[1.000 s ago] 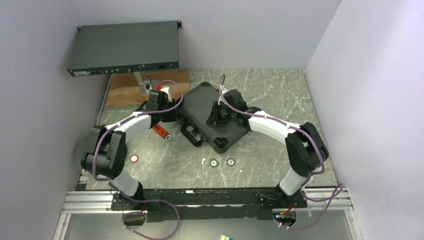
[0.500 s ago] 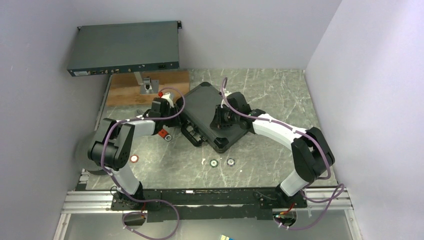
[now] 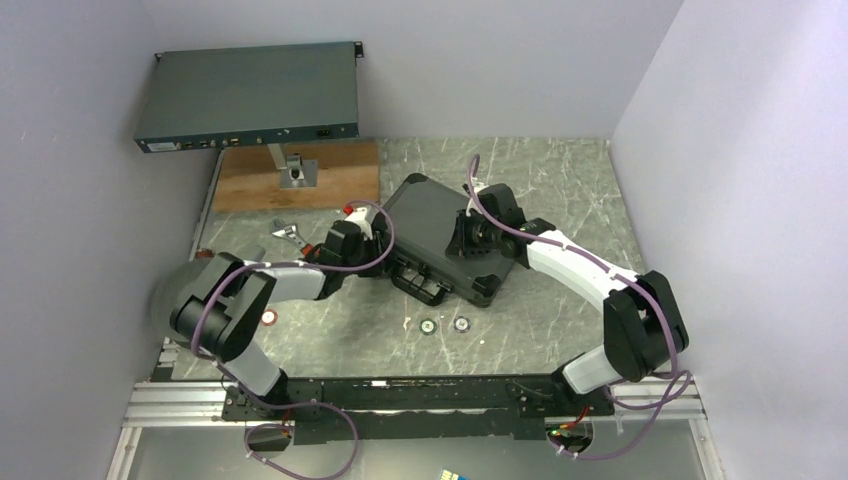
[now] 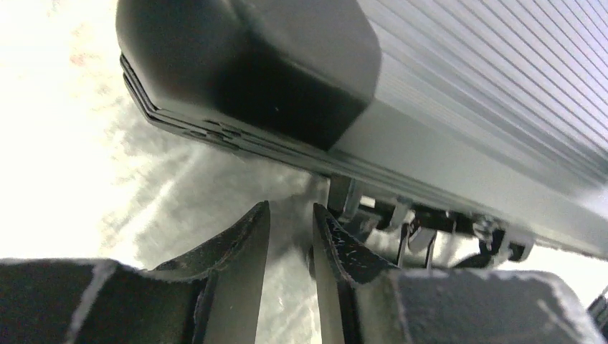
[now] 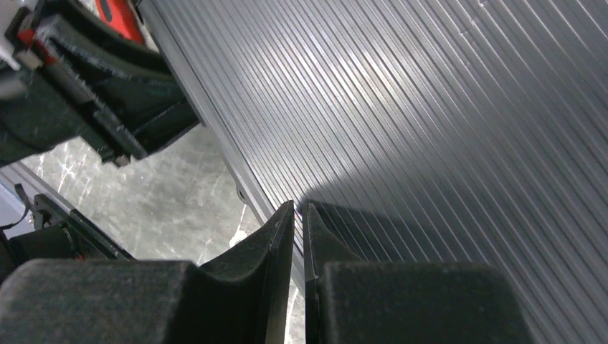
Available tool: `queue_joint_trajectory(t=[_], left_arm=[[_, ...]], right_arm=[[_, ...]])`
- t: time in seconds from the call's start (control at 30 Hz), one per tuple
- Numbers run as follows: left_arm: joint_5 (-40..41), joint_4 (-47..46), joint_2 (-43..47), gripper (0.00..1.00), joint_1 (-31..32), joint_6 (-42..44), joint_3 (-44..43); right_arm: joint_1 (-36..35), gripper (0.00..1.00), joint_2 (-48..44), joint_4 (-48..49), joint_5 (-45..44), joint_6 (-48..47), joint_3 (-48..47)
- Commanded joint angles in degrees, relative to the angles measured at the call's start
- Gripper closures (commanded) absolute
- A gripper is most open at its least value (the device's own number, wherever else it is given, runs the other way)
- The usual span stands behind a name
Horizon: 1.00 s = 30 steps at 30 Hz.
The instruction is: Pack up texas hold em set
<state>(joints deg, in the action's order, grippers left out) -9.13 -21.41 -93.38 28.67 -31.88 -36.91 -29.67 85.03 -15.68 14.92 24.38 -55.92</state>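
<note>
The black hard case (image 3: 435, 215) lies closed on the marble table, its handle (image 3: 421, 285) facing the near side. My right gripper (image 3: 470, 247) rests shut on the ribbed lid (image 5: 430, 107), fingertips (image 5: 286, 215) nearly touching with nothing between them. My left gripper (image 3: 385, 262) sits low at the case's left front corner (image 4: 287, 72), beside the latches (image 4: 401, 215). Its jaws stand a narrow gap apart around nothing (image 4: 290, 211). Two small chips (image 3: 428, 325) (image 3: 461, 324) lie on the table in front of the case. An orange disc (image 3: 269, 318) lies by the left arm. The card deck is not visible.
A wrench (image 3: 287, 233) lies left of the left wrist. A wooden board (image 3: 340, 170) with a small metal stand (image 3: 295, 172) is at the back left. The grey rack-mount box (image 3: 250, 95) sits behind it. Walls close in on both sides.
The case has slid right and toward the near side. Both grippers moved right with it. The left arm swung lower, uncovering the wrench.
</note>
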Motion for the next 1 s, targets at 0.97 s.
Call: queue_joint_trajectory(t=[0.97], left_arm=[[-0.5, -20.5, 14.8, 0.63, 15.2, -22.8, 15.5]], right_arm=[[0.6, 0.87, 4.4, -5.6, -2.4, 0.4, 3.3]])
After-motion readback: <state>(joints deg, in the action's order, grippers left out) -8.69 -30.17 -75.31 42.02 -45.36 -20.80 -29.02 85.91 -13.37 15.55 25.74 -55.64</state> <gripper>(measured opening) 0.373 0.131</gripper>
